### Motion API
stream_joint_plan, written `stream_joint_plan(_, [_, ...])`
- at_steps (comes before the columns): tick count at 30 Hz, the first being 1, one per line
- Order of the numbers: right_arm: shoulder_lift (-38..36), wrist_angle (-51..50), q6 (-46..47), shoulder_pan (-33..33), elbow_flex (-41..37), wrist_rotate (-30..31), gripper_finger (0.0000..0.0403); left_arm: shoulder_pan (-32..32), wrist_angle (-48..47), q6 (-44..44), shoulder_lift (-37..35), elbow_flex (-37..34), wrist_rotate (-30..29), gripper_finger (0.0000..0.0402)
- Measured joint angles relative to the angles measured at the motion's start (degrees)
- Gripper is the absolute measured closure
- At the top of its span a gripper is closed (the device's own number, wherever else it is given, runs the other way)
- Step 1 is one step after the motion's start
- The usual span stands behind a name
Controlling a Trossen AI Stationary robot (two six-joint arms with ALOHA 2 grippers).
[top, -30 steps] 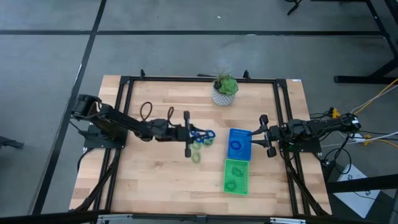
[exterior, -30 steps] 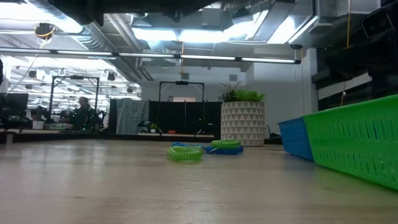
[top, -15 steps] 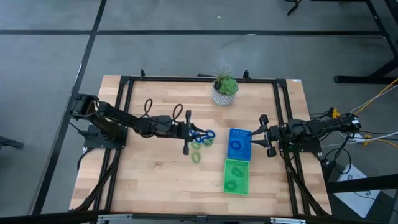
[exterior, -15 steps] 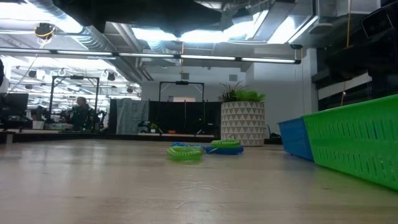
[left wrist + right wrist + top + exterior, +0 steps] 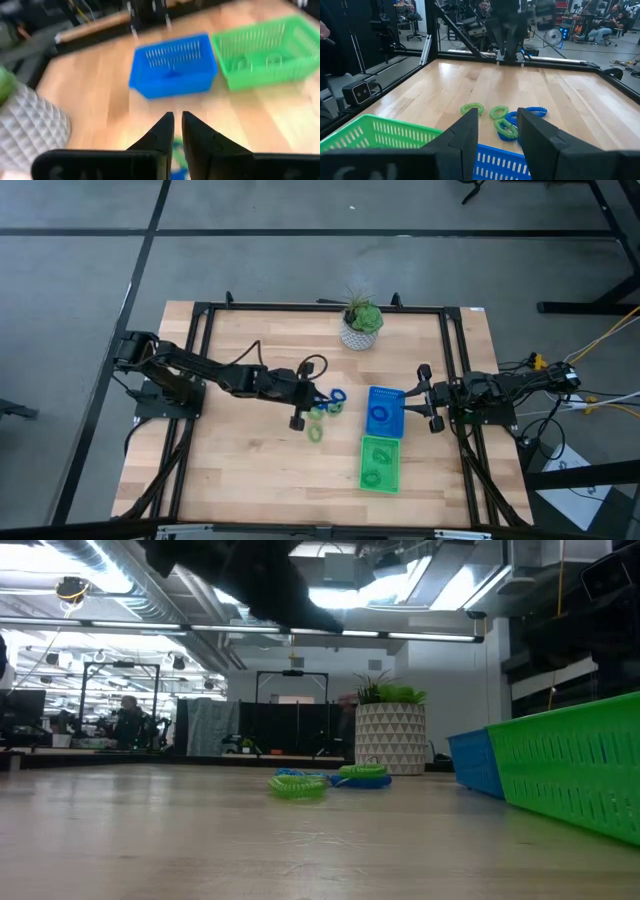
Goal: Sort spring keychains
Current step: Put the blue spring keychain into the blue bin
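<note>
Loose spring keychains lie in a cluster (image 5: 325, 405) at mid-table, blue and light green, with one green coil (image 5: 315, 432) a little nearer. In the low view they show as a green coil (image 5: 297, 787) and a green-blue pair (image 5: 362, 775). More coils lie inside the blue tray (image 5: 384, 412) and the green tray (image 5: 379, 463). My left gripper (image 5: 310, 396) hovers at the cluster's left edge, its fingers (image 5: 177, 122) drawn together with only a thin slit. My right gripper (image 5: 413, 399) waits open beside the blue tray's right side, facing the coils (image 5: 506, 129).
A potted plant in a white faceted pot (image 5: 360, 330) stands near the far edge, behind the coils. The two trays sit end to end right of centre. Bare wood (image 5: 240, 460) lies left of and nearer than the cluster. A black frame runs round the table.
My left gripper has moved a little toward the table's right, closer to the keychain cluster, and its wrist has turned and tipped downward; in the low view its dark shape has come lower. The keychains have stayed put.
</note>
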Motion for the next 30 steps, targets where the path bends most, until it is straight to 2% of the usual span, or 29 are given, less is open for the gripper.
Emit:
stream_joint_plan(3, [0.0,0.0,0.0,0.0,0.0,0.0,0.0267,0.2,0.7,3.1,0.6,0.0,-1.2,0.0370])
stream_joint_plan(7, [0.0,0.0,0.0,0.0,0.0,0.0,0.0267,0.7,3.2,6.4,0.5,0.1,-7.1,0.0358])
stream_joint_plan(9, [0.0,0.0,0.0,0.0,0.0,0.0,0.0267,1.3,2.3,6.7,0.6,0.1,-8.1,0.0346])
stream_joint_plan(16, [0.0,0.0,0.0,0.0,0.0,0.0,0.0267,5.1,-3.8,6.5,0.6,0.1,-8.0,0.0282])
stream_joint_plan(21, [0.0,0.0,0.0,0.0,0.0,0.0,0.0267,8.4,-16.1,6.6,1.8,-0.2,-6.9,0.0244])
stream_joint_plan(25, [0.0,0.0,0.0,0.0,0.0,0.0,0.0267,9.5,-23.2,12.1,3.7,-0.7,-5.6,0.0232])
stream_joint_plan(30, [0.0,0.0,0.0,0.0,0.0,0.0,0.0267,9.5,-23.7,16.5,6.9,-0.7,-3.5,0.0233])
